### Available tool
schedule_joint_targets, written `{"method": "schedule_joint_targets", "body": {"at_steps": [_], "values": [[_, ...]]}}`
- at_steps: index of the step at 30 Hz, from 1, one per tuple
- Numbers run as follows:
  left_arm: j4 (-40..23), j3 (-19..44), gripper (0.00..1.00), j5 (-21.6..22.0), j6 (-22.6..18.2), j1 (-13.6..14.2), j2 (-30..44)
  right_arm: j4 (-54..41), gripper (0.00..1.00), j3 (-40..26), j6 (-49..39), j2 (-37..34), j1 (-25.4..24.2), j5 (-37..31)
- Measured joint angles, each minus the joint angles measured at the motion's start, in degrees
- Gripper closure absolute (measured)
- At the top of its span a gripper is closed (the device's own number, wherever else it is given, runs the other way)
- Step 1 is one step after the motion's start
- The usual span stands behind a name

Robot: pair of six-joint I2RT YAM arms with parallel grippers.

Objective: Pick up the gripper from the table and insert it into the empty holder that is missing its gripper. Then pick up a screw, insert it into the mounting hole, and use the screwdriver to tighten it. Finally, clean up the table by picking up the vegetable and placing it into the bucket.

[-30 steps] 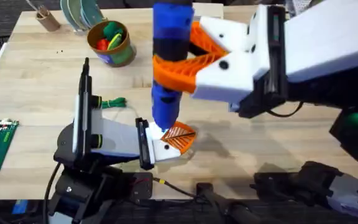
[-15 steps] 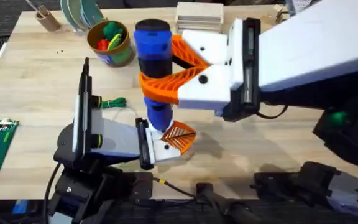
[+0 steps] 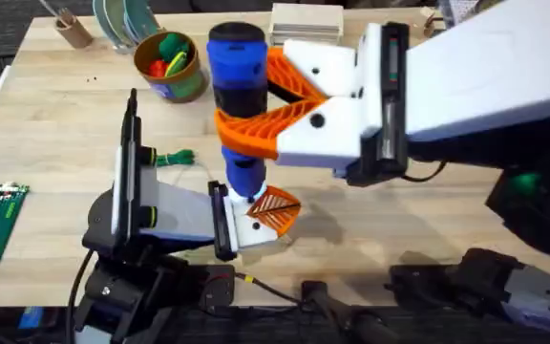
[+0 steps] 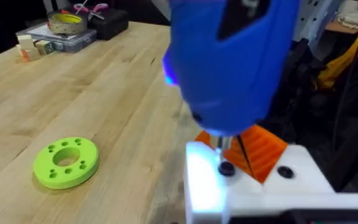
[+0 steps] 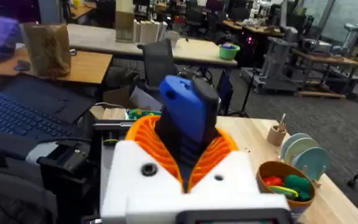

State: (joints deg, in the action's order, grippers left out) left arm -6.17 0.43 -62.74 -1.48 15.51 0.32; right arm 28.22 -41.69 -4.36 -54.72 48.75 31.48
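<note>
Screwdriver [image 3: 239,105], one, stands upright over the counter [image 3: 55,124] centre, clamped between the orange pads of the right gripper [image 3: 256,105], whose jaws hold its blue body. Its bit meets a dark screw [image 4: 226,168] on the white holder [image 3: 251,227]; one orange ribbed gripper [image 3: 275,208] sits in that holder, at 3 o'clock of the bit. Left gripper [image 4: 229,208]: its jaws are closed. Bare wood lies open at 3 o'clock of the holder. One vegetable [image 3: 173,158] lies at 10 o'clock of the holder, near the left arm. One bucket [image 3: 170,65] sits near the far edge at 11 o'clock. One green disc [image 4: 66,162] lies well apart.
</note>
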Motion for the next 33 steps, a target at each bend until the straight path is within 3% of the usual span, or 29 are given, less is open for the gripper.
{"method": "schedule_joint_targets", "body": {"at_steps": [33], "values": [[0.0, 0.0, 0.99, 0.02, 0.0, 0.0, 0.0, -1.24, 0.972, 0.0, 0.15, -0.85, 0.0, -0.17]]}}
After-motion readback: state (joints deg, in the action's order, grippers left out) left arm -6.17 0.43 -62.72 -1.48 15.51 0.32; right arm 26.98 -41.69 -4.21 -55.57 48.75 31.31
